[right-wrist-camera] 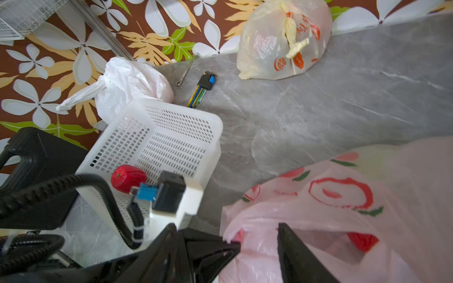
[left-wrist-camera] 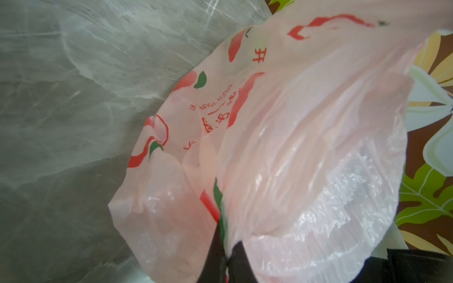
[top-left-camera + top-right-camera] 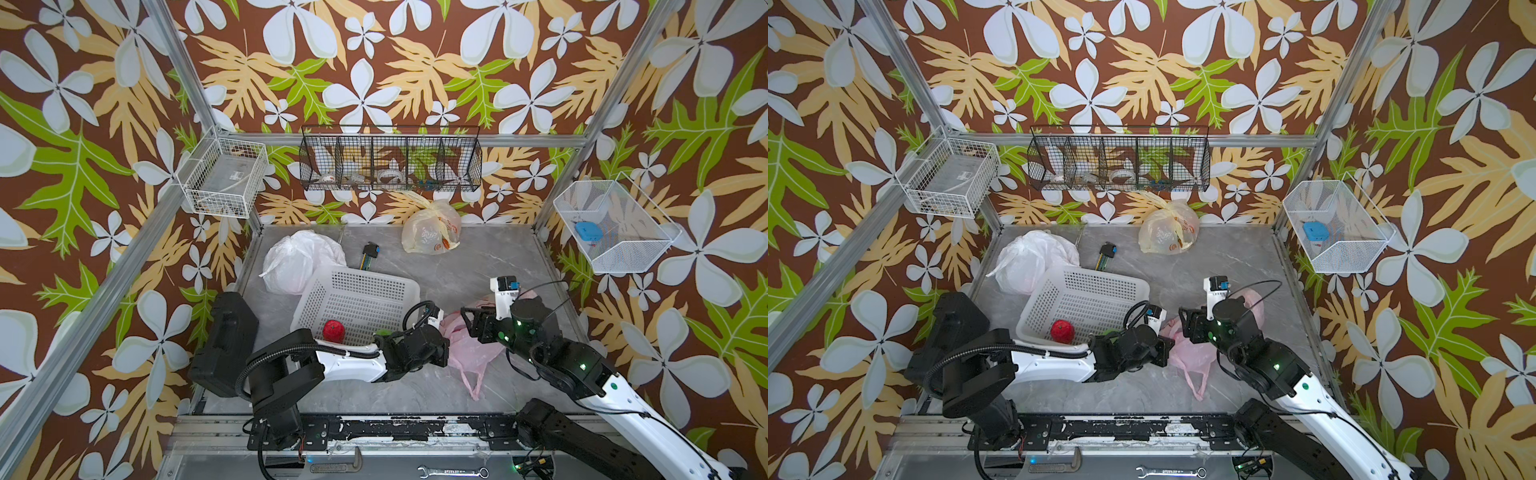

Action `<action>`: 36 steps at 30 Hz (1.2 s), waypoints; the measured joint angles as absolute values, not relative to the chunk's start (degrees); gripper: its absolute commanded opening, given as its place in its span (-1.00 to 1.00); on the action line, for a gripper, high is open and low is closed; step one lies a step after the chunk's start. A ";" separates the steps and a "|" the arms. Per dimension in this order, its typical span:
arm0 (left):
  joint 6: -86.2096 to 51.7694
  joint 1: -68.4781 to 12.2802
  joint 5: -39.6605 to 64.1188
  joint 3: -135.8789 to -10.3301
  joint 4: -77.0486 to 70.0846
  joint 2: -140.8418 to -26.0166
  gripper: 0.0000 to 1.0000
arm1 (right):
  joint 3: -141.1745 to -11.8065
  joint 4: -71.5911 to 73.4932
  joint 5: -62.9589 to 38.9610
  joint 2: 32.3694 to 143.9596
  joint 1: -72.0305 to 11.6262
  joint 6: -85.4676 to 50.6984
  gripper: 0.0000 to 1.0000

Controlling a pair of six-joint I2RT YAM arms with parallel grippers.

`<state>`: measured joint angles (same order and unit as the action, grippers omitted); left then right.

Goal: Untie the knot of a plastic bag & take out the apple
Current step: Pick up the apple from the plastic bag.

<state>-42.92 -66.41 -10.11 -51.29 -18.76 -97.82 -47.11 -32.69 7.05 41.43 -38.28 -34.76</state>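
The pink, thin plastic bag printed with red fruit (image 3: 471,353) lies crumpled on the grey marbled counter (image 3: 478,257), between the two arms. The left fingers (image 2: 215,259) are pressed together on a fold of its film, and in the left wrist view the bag billows outward from that pinch. The right fingers (image 1: 291,250) are spread apart, empty and held well above the bag. A red shape (image 1: 362,241) shows inside the bag in the right wrist view; I cannot tell whether it is fruit or print. In both top views only the left fingers are at the end of the bag towards the white perforated plastic basket (image 3: 365,286). A round red apple (image 3: 333,331) rests inside that basket, well apart from either pair of fingers.
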 measured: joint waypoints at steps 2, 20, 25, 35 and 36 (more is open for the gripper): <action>-42.78 -66.41 -10.24 -51.75 -18.22 -97.82 -1.00 | -45.36 -31.68 7.31 41.45 -38.24 -36.10 0.55; -42.11 -65.73 -13.32 -49.25 -15.35 -93.25 -1.00 | -38.68 -34.52 18.39 49.43 -35.92 -35.53 0.46; -42.68 -65.73 -14.98 -46.68 -15.03 -90.76 -1.00 | -35.48 -32.64 19.33 53.39 -32.34 -35.53 0.41; -42.96 -65.73 -16.47 -44.14 -16.51 -88.90 -1.00 | -28.38 -30.06 15.25 59.57 -31.42 -37.50 0.01; -42.96 -65.73 -16.47 -43.97 -16.49 -88.66 -1.00 | -28.40 -29.95 15.20 59.75 -31.27 -37.52 0.00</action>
<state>-42.96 -65.73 -16.47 -43.97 -16.49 -88.66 -28.40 -29.95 15.20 59.75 -31.27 -37.52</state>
